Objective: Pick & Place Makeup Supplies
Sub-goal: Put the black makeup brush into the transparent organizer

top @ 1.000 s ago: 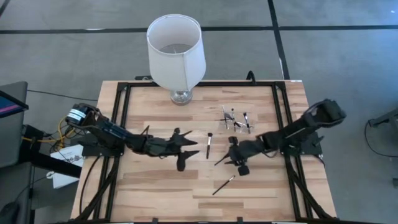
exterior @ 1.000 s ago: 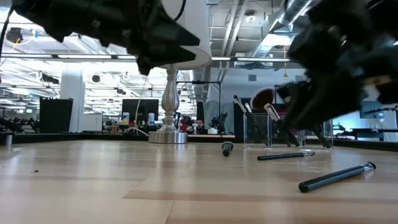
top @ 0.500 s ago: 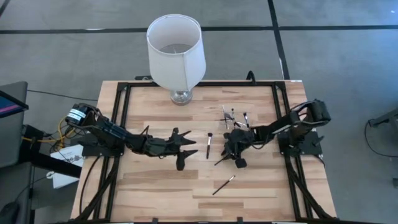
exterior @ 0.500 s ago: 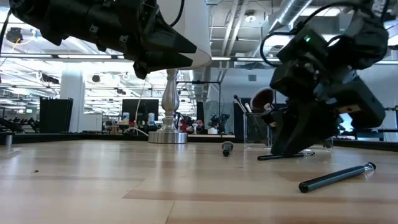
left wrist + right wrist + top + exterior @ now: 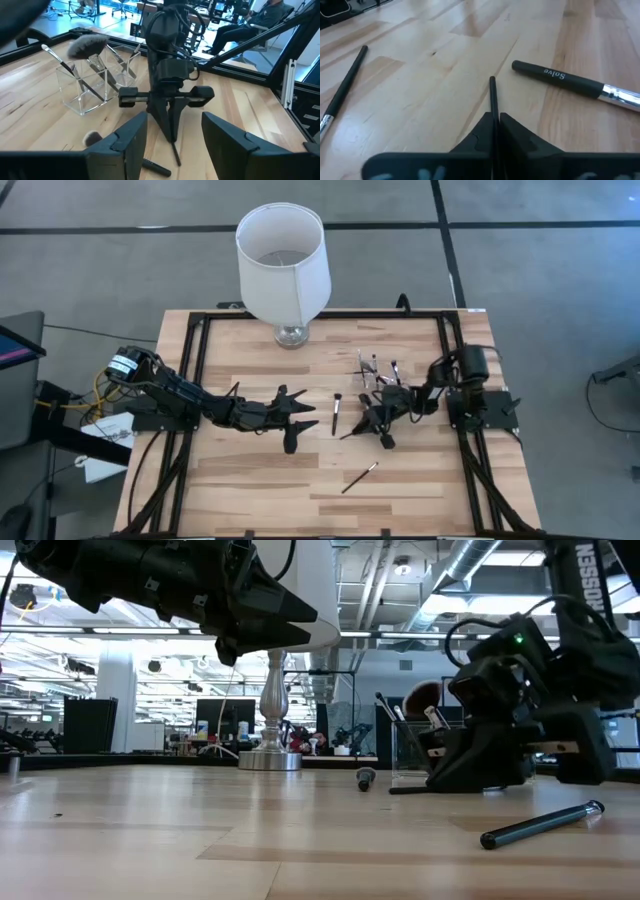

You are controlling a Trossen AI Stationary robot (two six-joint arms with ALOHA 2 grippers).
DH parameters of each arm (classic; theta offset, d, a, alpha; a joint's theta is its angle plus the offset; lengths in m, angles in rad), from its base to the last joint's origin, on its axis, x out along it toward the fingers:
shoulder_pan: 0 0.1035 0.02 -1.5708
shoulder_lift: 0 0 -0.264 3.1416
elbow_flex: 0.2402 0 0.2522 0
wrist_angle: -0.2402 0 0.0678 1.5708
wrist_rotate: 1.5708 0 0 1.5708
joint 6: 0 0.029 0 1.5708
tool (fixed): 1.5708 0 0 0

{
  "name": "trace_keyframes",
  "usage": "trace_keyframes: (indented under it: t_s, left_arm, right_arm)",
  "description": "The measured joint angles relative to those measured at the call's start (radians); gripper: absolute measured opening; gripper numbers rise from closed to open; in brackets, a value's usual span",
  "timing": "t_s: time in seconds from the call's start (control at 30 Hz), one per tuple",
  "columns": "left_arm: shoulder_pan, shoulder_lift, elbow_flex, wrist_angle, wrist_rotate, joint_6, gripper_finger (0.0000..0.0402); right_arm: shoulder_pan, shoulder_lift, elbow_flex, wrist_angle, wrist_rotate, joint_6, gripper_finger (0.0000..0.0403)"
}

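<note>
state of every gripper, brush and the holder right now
right gripper: shut on thin brush
thin brush: pinched, low over the table
left gripper: open, empty
holder: upright, brushes inside
Solve brush: lying flat
front brush: lying flat
lamp: upright

You pulled the right gripper (image 5: 366, 424) back toward the clear holder (image 5: 379, 378), dropped it low to the tabletop (image 5: 250, 480), and squeezed its jaws tight on a thin dark brush (image 5: 493, 102) lying there.
</note>
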Motion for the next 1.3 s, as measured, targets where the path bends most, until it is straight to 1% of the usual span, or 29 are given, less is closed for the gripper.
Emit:
trace_keyframes:
  t_s: [0.03,0.13,0.2,0.3,0.4,0.5,0.53,0.63,0.73,0.83,0.93,1.03,1.13,1.3]
  left_arm:
    - [0.0,0.0,0.0,0.001,0.0,-0.001,0.0186]
    - [0.0,0.0,0.0,0.003,0.006,-0.041,0.0186]
    - [0.005,0.011,0.001,0.01,0.042,-0.075,0.0186]
    - [0.007,0.065,0.013,0.004,0.077,-0.142,0.0186]
    - [0.007,0.157,0.064,0.0,0.099,-0.157,0.0186]
    - [0.016,0.268,0.159,-0.001,0.184,-0.154,0.0186]
    - [0.019,0.306,0.189,-0.012,0.196,-0.144,0.0186]
    - [0.039,0.401,0.274,-0.079,0.21,-0.118,0.0186]
    - [0.061,0.456,0.322,-0.146,0.221,-0.104,0.0186]
    - [0.075,0.472,0.333,-0.158,0.228,-0.065,0.0186]
    - [0.08,0.466,0.333,-0.161,0.204,0.001,0.0186]
    - [0.086,0.457,0.335,-0.154,0.201,0.039,0.0186]
    - [0.093,0.456,0.335,-0.167,0.204,0.046,0.0186]
    - [0.1,0.456,0.335,-0.173,0.26,0.023,0.0186]
  right_arm:
    - [0.0,0.015,-0.004,0.035,0.002,0.001,0.001]
    - [0.0,0.03,-0.005,0.062,0.004,0.032,0.0016]
    - [0.002,0.032,-0.008,0.086,0.014,0.061,0.0012]
    - [0.009,-0.008,0.0,0.074,0.037,0.06,0.0007]
    - [0.021,-0.067,0.025,-0.042,0.092,0.031,0.0009]
    - [0.035,-0.114,0.071,-0.212,0.135,0.029,0.0005]
    - [0.04,-0.125,0.085,-0.249,0.142,0.029,0.0004]
    - [0.051,-0.148,0.11,-0.293,0.156,0.033,0.0006]
    - [0.062,-0.17,0.125,-0.314,0.183,0.026,0.0003]
    - [0.071,-0.195,0.133,-0.326,0.198,0.025,0.0003]
    - [0.086,-0.218,0.134,-0.373,0.206,0.025,0.0003]
    - [0.102,-0.236,0.135,-0.398,0.231,0.024,0.0003]
    - [0.115,-0.244,0.137,-0.398,0.231,0.024,0.0003]
    - [0.129,-0.235,0.168,-0.427,0.265,0.011,0.0004]
